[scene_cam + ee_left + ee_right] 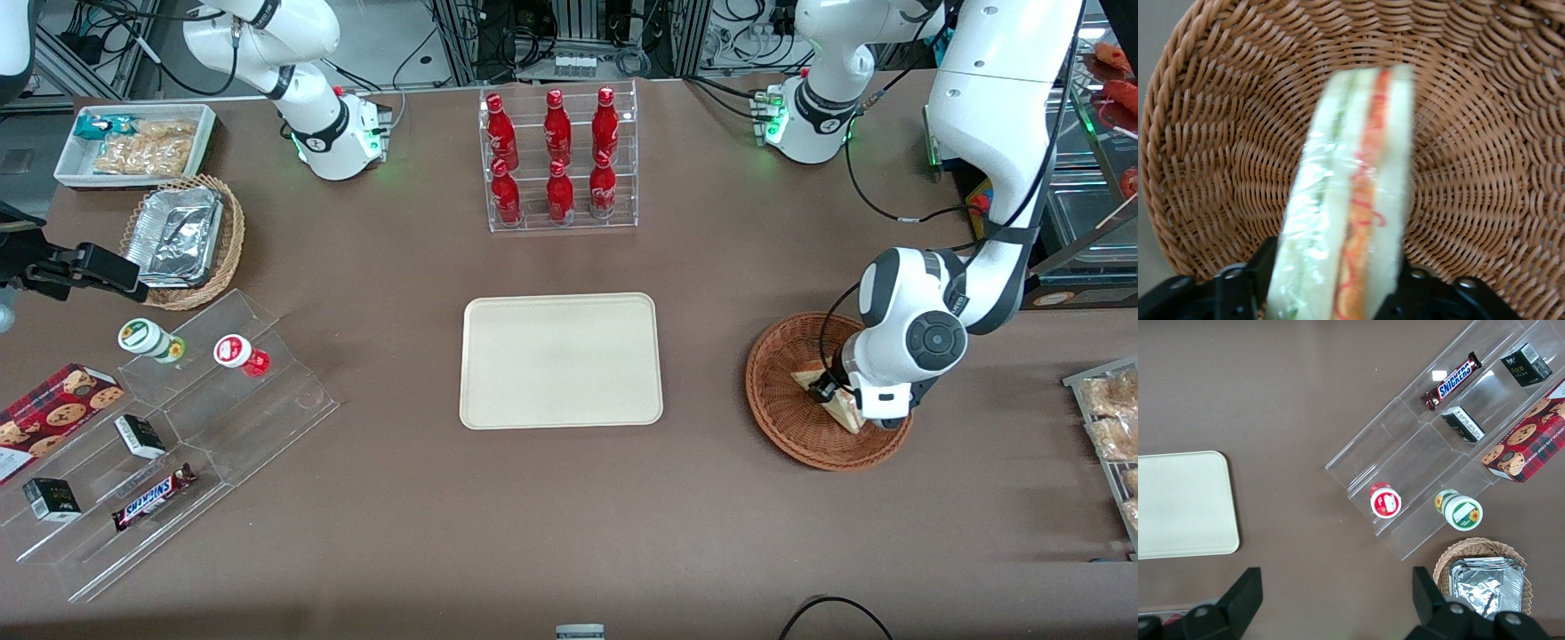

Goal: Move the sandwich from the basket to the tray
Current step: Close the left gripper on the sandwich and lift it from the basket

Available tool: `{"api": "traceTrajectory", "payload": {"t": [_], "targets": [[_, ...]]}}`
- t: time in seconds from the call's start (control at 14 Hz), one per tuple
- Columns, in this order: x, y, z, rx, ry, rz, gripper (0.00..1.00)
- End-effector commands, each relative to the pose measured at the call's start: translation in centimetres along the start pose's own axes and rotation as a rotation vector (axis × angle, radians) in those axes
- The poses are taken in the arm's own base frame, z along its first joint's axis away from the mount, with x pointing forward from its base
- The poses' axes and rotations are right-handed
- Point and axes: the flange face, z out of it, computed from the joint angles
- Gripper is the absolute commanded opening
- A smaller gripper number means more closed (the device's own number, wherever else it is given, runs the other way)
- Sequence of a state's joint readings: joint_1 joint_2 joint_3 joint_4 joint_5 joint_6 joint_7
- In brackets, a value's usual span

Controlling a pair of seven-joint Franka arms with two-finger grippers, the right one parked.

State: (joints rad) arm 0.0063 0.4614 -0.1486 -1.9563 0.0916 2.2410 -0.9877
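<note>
Reddish-brown wicker forms the basket (782, 404), which sits toward the working arm's end of the table, well apart from the cream tray (561, 360) at centre. Left gripper (1335, 293) is lowered into the basket, its fingers (1238, 290) clamped on the sandwich (1351, 200), a plastic-wrapped wedge with green and red-orange filling, held over the basket's weave. Legible writing: "SNICKERS" on a bar (1451, 381) lying in the clear acrylic stand (1405, 453) toward the parked arm's end.

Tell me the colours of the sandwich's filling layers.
Red-orange and green between white bread, clearest in the left wrist view, where the gripper clasps the sandwich.
</note>
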Motion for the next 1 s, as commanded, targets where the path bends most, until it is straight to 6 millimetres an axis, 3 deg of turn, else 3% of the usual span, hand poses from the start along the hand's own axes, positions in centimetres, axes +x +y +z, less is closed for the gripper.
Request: {"api": "traceTrajectory", "payload": {"t": [0.0, 0.21, 0.43, 0.5, 0.64, 0.93], "targets": [[0.2, 0.5, -2.2, 0.011, 0.009, -0.015, 0.22], [-3.4, 4.0, -7.3, 0.082, -0.002, 0.060, 0.22], [-10.6, 9.5, -12.5, 0.107, 0.009, 0.177, 0.23], [-13.3, 11.5, -13.1, 0.101, 0.019, 0.224, 0.23], [-20.0, 15.5, -12.2, 0.095, 0.037, 0.327, 0.23], [-29.2, 22.0, -10.7, 0.043, 0.056, 0.484, 0.24]]}}
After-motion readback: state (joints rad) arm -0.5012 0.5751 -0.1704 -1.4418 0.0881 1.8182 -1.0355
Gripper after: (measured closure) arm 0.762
